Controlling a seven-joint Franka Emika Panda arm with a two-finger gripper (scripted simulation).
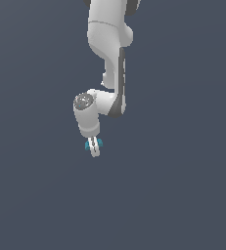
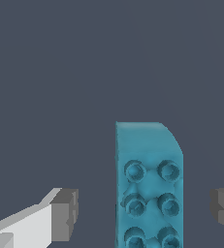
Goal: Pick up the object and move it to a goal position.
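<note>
The object (image 2: 150, 184) is a small teal-cyan oblong block with round studs on its face. In the wrist view it lies between my gripper's (image 2: 145, 212) two grey pads (image 2: 65, 214), with a gap of dark floor on each side, so the fingers do not touch it. In the exterior view the white arm points down and the gripper (image 1: 93, 149) straddles the object (image 1: 99, 142). Only teal slivers show on either side of the fingers. The gripper is open around the block.
A plain dark grey-blue floor (image 1: 183, 195) fills both views. Nothing else stands on it. The arm's upper links (image 1: 107, 44) rise to the exterior view's top edge.
</note>
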